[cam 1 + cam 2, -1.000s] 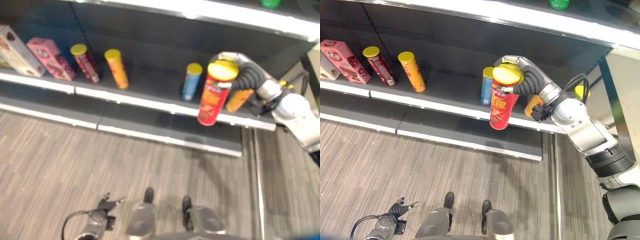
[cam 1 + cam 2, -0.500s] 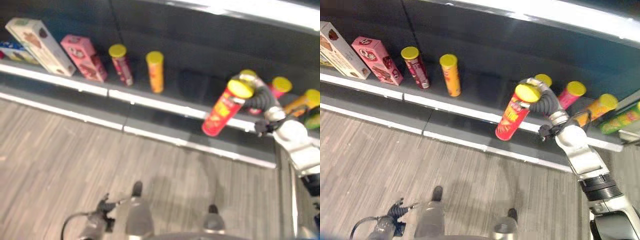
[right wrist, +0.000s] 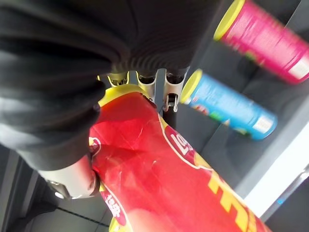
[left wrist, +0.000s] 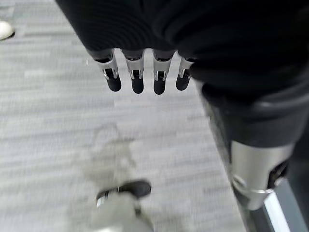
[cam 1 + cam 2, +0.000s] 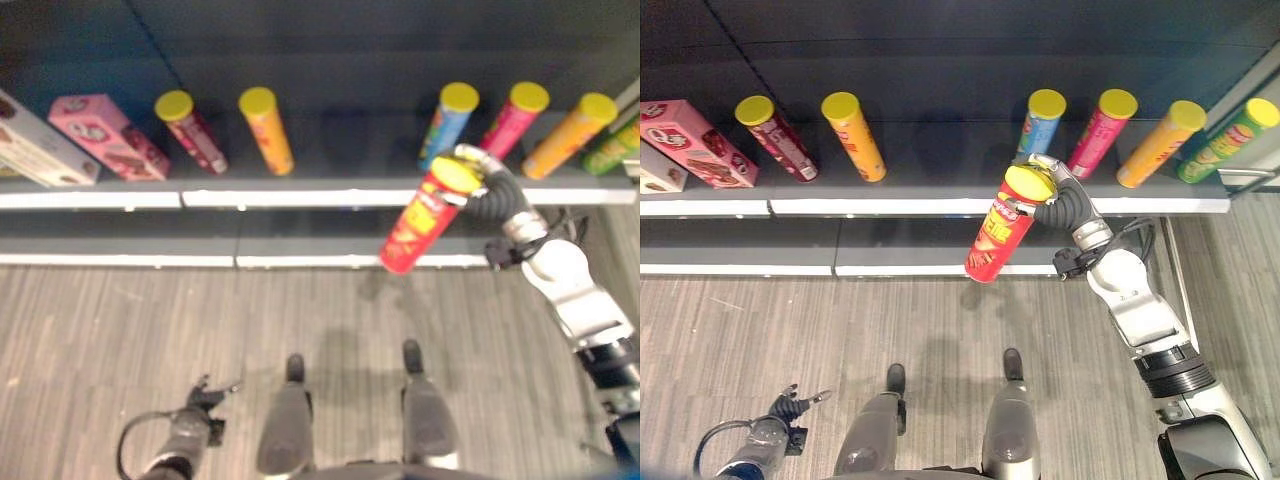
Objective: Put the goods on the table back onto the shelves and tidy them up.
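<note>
Red, yellow-lidded tube (image 5: 996,239) tilts in right robot hand (image 5: 1055,195).

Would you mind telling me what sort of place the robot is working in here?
Probably a shop aisle or a mock-up of one: a long dark shelf with a white front edge holds spaced yellow-lidded snack tubes, such as the blue tube, and a pink carton. The right hand grips a red tube.
</note>
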Controlling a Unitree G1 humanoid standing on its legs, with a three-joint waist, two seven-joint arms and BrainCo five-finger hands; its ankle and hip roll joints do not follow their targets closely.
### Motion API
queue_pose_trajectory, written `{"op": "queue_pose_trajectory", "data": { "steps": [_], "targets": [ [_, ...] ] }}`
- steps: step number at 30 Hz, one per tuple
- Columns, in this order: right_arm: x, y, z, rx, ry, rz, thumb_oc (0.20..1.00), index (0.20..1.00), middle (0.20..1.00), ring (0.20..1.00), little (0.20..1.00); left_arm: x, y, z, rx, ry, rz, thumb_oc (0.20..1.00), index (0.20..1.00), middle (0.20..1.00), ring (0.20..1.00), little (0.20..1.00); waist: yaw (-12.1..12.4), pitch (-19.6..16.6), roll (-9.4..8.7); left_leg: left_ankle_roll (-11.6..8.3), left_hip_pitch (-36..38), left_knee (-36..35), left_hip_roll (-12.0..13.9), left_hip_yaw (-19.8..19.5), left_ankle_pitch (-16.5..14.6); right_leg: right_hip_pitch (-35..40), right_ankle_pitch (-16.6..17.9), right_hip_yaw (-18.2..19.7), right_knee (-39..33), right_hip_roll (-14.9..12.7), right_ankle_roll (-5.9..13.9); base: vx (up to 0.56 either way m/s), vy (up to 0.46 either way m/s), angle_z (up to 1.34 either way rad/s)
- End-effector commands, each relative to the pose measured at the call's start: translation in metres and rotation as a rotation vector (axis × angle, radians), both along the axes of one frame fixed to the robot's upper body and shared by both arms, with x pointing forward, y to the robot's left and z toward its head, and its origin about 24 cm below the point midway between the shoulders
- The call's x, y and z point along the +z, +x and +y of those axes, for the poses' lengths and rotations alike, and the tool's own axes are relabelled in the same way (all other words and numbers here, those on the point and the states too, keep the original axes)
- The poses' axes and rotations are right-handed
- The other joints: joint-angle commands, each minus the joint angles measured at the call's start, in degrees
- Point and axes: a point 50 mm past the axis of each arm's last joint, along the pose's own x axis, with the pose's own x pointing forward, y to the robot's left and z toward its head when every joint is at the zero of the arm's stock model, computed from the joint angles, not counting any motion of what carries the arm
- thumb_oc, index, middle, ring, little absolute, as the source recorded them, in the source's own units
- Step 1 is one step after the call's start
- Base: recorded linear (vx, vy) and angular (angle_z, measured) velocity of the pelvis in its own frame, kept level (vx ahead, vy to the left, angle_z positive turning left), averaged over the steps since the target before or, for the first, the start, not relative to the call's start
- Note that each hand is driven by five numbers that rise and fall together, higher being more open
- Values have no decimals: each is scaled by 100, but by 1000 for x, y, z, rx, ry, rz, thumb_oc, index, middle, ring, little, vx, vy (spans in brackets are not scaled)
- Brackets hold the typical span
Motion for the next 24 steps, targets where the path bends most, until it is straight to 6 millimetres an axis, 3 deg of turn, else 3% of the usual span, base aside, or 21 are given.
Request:
{"op": "queue_pose_trajectory", "data": {
  "steps": [1,8,14,16,19,24],
  "targets": [
    [46,0,28,90,3,-219,200,200,200,200,200,11,-3,28,29,103,-12,1000,1000,1000,1000,1000,170,-169,-287,-263,-207,555,287,-292,-653,105,-430,-158,121,-473,107,0,0,0],
    [74,15,37,5,-97,-343,200,200,200,200,200,13,-3,32,33,123,-18,1000,1000,1000,1000,1000,368,-5,-103,-272,-267,404,204,-488,-534,33,-580,-139,450,-613,132,-6,-15,14],
    [103,32,21,-234,-154,-496,200,200,200,200,200,15,3,29,5,148,-32,1000,1000,1000,1000,1000,577,207,82,-242,-422,348,17,-717,-449,-39,-684,-231,674,-765,126,-17,-17,31],
    [117,39,10,-355,-156,-557,200,200,200,200,200,17,8,25,-25,157,-46,1000,1000,1000,1000,1000,697,312,223,-229,-529,326,-97,-827,-402,-104,-725,-303,755,-851,131,-22,-25,27],
    [120,41,5,-395,-153,-571,200,200,200,200,200,17,8,25,-27,157,-49,1000,1000,1000,1000,1000,718,340,275,-229,-568,322,-127,-858,-380,-129,-748,-327,793,-884,130,-4,-17,34],
    [146,40,-20,-570,-150,-675,200,200,200,200,200,16,10,17,-87,149,-60,1000,1000,1000,1000,1000,826,485,594,-226,-776,342,-302,-980,-347,-254,-851,-386,980,-1033,127,10,-25,28]
  ]
}}
